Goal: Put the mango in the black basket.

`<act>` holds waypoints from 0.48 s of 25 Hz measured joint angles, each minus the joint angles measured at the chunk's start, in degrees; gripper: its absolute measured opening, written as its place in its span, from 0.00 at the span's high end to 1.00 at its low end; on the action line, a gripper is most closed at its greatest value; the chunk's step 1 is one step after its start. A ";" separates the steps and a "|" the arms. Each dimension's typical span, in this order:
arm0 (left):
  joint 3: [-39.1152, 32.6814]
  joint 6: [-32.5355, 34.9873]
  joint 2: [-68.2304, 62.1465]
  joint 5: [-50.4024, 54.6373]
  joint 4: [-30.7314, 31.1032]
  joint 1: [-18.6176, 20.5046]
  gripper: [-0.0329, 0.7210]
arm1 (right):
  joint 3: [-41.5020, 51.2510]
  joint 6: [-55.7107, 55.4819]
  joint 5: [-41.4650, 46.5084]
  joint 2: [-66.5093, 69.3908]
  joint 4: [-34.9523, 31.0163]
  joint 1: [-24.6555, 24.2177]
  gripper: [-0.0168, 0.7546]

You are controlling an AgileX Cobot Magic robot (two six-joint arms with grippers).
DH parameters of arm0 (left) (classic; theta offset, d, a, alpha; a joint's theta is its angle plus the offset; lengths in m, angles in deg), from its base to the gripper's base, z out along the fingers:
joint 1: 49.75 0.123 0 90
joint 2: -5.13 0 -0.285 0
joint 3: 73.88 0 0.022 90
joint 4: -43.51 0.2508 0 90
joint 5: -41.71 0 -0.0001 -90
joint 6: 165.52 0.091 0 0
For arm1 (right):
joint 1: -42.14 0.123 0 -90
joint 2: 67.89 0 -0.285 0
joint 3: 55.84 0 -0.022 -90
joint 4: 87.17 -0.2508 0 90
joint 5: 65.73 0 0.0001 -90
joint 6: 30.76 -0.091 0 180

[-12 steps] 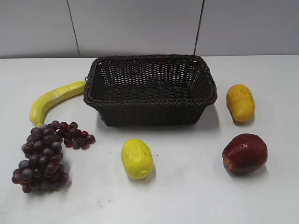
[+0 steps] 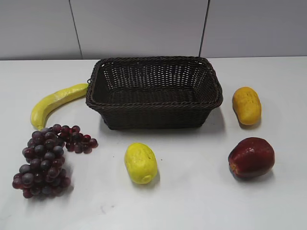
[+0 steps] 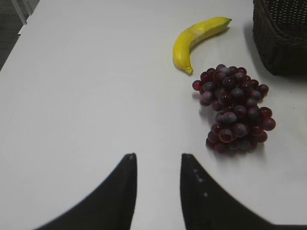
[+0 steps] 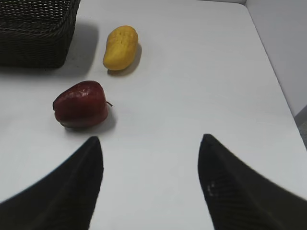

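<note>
The orange-yellow mango (image 2: 247,105) lies on the white table right of the black basket (image 2: 154,103); it also shows in the right wrist view (image 4: 120,47), beside the basket's corner (image 4: 36,36). The basket is empty. My right gripper (image 4: 149,140) is open and empty, hovering over bare table well short of the mango. My left gripper (image 3: 157,156) is open and empty over bare table at the left, with the basket's corner (image 3: 280,38) at the far right of its view. Neither gripper shows in the exterior view.
A dark red apple (image 2: 251,157) lies in front of the mango and shows in the right wrist view (image 4: 80,104). A pale yellow oval fruit (image 2: 140,162) lies in front of the basket. A banana (image 2: 56,101) and purple grapes (image 2: 45,160) lie at the left.
</note>
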 joint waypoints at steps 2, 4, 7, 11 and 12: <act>0.00 0.00 0.00 0.00 0.00 0.00 0.65 | 0.00 0.00 0.00 0.00 -0.13 0.00 0.35; 0.00 0.00 0.00 0.00 0.00 0.00 0.65 | 0.00 0.00 0.00 0.00 -0.13 0.00 0.35; 0.00 0.00 0.00 0.00 0.00 0.00 0.65 | 0.00 0.00 0.00 0.00 -0.13 0.00 0.35; 0.00 0.00 0.00 0.00 0.00 0.00 0.65 | -0.21 0.00 -0.38 0.42 -0.60 0.00 0.34; 0.00 0.00 0.00 0.00 0.00 0.00 0.65 | -0.56 0.00 -1.24 1.09 -0.89 0.00 0.31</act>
